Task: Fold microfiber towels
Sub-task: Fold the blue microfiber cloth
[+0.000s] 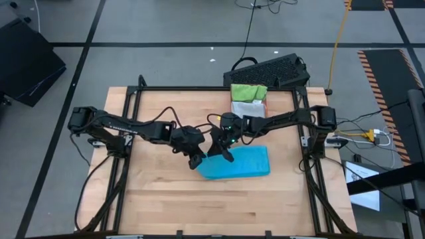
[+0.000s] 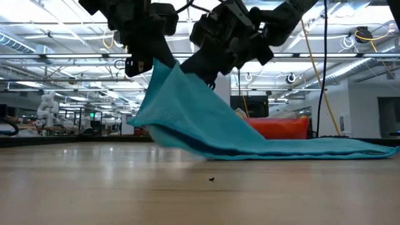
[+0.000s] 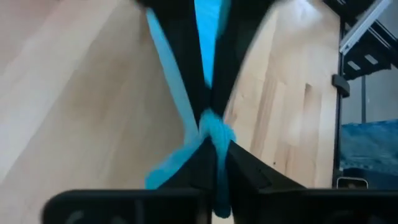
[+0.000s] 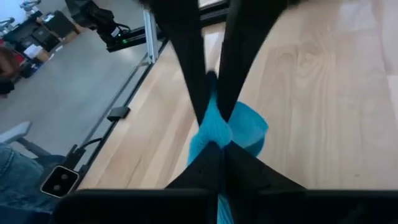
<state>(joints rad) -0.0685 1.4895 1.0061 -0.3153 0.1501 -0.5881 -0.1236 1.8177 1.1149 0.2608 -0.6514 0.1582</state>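
Soft, matt bright blue microfiber cloth towel (image 1: 239,162) lies on the smooth pale wooden tabletop (image 1: 186,199)

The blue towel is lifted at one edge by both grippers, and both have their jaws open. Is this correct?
Not quite: both jaws are shut on the blue towel, as each wrist view shows. The left gripper and right gripper do lift one edge.
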